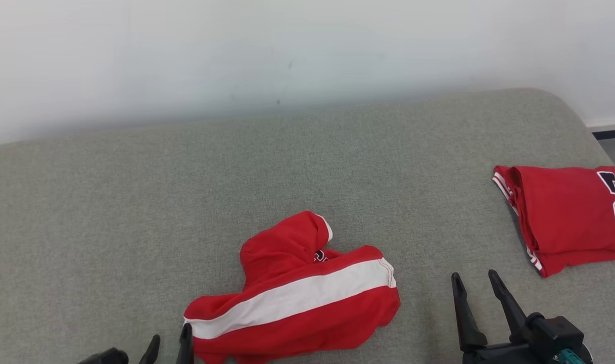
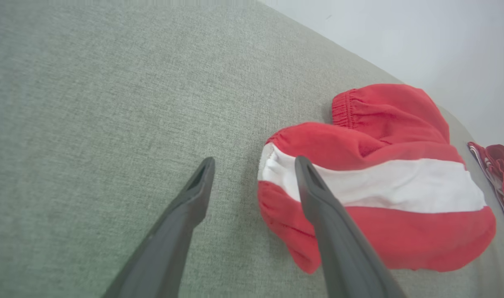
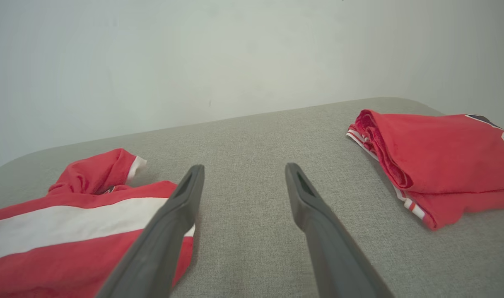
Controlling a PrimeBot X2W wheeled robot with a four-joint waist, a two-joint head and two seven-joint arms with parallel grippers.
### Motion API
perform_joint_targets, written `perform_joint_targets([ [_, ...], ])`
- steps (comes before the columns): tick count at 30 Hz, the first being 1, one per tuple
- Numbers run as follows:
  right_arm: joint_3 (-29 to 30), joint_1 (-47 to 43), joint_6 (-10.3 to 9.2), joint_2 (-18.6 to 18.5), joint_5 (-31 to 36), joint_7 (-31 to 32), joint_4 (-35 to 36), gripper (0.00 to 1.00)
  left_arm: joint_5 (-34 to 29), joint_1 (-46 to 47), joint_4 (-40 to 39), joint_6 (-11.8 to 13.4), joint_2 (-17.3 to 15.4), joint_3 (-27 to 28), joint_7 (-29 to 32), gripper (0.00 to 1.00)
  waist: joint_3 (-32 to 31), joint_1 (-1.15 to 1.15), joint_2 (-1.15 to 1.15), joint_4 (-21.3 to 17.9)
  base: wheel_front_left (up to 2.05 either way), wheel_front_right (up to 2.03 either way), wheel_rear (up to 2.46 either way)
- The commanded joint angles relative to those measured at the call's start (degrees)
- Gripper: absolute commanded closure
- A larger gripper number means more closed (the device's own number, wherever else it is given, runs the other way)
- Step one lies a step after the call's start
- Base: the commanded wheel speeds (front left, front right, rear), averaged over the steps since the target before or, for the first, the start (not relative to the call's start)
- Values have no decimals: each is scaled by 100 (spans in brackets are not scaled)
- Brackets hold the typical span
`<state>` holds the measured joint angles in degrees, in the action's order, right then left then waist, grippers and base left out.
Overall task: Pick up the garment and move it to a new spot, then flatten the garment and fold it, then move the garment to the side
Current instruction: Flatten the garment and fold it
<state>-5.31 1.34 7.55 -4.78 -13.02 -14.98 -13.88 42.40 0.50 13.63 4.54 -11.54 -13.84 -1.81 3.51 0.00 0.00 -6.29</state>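
The garment is a crumpled pair of red shorts with a broad white stripe, lying on the grey cushioned surface near its front middle. My left gripper stands open at the garment's left end, with nothing between its fingers. In the left wrist view the garment lies to the right, and one finger of the left gripper crosses in front of its edge. My right gripper is open over bare fabric to the garment's right. The right wrist view shows the right gripper between the garment and a folded jersey.
A folded red jersey with dark numerals lies at the right edge of the surface, also seen as the jersey in the right wrist view. A pale wall runs behind. Bare grey fabric stretches to the left and back.
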Motion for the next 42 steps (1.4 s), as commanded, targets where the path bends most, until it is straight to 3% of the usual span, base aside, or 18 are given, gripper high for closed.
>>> perform_joint_targets([
  [1,48,-63,-17,-32,1,-27,5,0,-72,-120,12,-37,-13,14,-182,0,-94,0,0,26,0,0,0],
  [7,220,-164,-17,-66,44,-26,26,0,-368,-330,11,-65,-69,121,-1026,0,-304,0,0,160,0,0,0],
  [9,287,-176,-17,-75,59,-27,41,0,-658,-394,31,60,-138,161,-1194,0,-361,0,0,223,0,0,0],
  [13,386,-266,-17,-62,69,-27,48,0,-1087,-478,-163,176,-44,347,-1337,0,-480,0,0,350,0,0,0],
  [17,456,-302,-17,-27,58,-27,46,0,-1756,-654,-542,109,54,654,-1333,0,-572,0,0,458,0,0,0],
  [24,465,-407,-17,31,21,-26,4,0,-2490,-973,-850,-182,378,1167,-1336,0,-692,0,0,568,0,0,0],
  [34,499,-581,-17,72,19,-27,-123,0,-3210,-1143,-667,-919,673,1481,-1337,0,-811,0,0,705,0,0,0],
  [42,470,-707,-17,93,33,-27,-236,0,-3396,-1161,-431,-1138,747,1597,-1338,0,-875,0,0,686,0,0,0],
])
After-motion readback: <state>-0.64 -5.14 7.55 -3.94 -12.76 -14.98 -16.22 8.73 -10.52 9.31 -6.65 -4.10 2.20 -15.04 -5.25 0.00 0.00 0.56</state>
